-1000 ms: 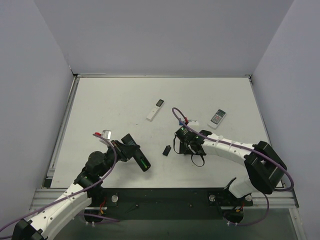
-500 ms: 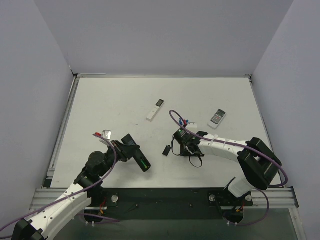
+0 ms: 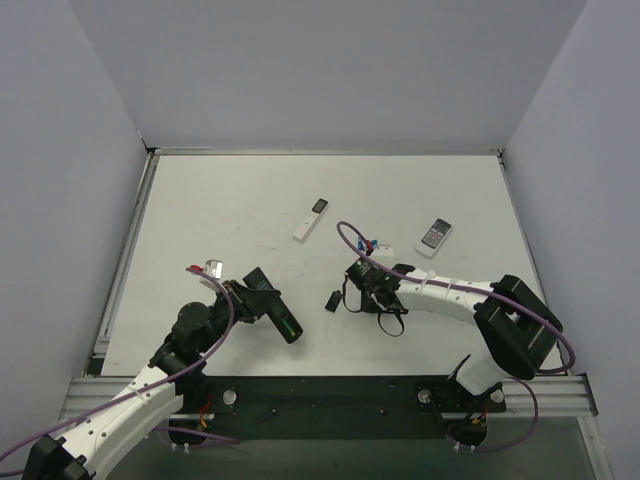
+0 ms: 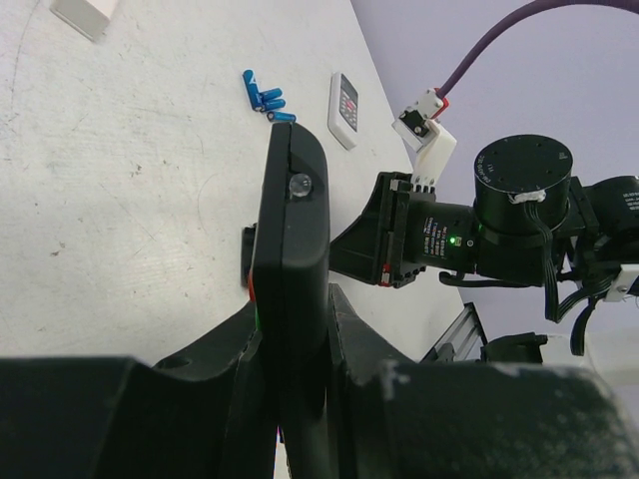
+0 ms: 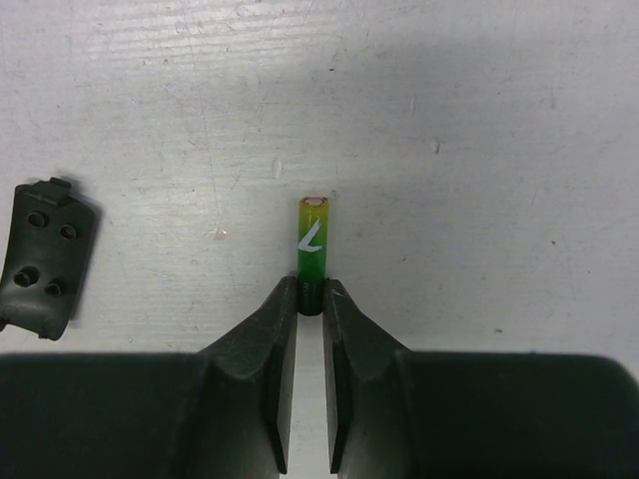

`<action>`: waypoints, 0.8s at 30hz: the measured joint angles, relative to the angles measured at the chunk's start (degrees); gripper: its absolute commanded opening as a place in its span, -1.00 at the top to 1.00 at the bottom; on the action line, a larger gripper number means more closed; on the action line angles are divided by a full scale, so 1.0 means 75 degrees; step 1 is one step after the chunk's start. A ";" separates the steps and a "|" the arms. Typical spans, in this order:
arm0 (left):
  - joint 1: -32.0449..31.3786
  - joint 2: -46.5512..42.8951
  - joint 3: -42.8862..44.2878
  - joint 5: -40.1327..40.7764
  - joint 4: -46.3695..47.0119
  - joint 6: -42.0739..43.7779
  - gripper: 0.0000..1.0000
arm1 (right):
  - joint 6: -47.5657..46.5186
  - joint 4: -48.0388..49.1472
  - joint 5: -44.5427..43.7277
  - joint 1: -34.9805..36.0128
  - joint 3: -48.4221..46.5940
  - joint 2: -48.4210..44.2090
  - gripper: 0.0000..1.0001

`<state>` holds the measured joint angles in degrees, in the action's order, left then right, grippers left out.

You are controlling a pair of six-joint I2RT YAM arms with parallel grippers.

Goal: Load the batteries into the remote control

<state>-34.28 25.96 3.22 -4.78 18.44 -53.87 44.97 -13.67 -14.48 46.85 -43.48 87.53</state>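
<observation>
My right pincer (image 5: 311,291): narrow, clamped on the lower end of one green battery (image 5: 313,239), centre of the wrist view. I cannot tell whether it is lifted off the tabletop (image 5: 479,150).

My left pincer (image 4: 297,324): closed on the black remote (image 4: 292,215), held slot side up at lower left of the overhead view, well apart from the battery.

The battery cover (image 5: 40,261) lies off, at the left of the right wrist view.

A green streak shows on the remote overhead. It may be one cell already seated; unconfirmed.

Judgement: cover off, this cell gripped. Left to do: carry it over, seat it, refit the cover.
</observation>
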 measured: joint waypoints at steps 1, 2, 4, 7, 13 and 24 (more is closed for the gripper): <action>0.0000 0.0003 0.0000 -0.0003 0.0026 -0.0009 1.00 | -0.0032 0.0003 -0.0017 0.0017 0.0006 -0.0020 0.93; 0.0000 0.0006 0.0000 -0.0006 0.0055 -0.0020 1.00 | -0.0073 0.0006 -0.0020 0.0026 0.0035 -0.0052 1.00; 0.0000 0.0026 -0.0038 -0.0017 0.0221 -0.0079 1.00 | -0.0271 -0.0096 -0.0029 0.0079 0.0131 -0.0262 1.00; 0.0009 0.0102 -0.0105 -0.0058 0.0458 -0.0210 1.00 | -0.0842 -0.0306 0.0035 0.0219 0.0140 -0.0866 1.00; 0.0020 0.0373 -0.0125 -0.0111 0.1183 -0.0565 1.00 | -0.2288 -0.1067 0.0734 0.0533 -0.1020 -0.2008 1.00; 0.0020 0.0644 -0.0125 -0.0114 0.2308 -0.1282 1.00 | -0.3928 -0.2702 0.2308 0.1935 -0.4127 -0.1437 1.00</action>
<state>-34.13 30.79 2.28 -5.63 35.75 -63.48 15.51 -33.93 2.83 61.36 -74.43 76.75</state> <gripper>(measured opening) 0.274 0.091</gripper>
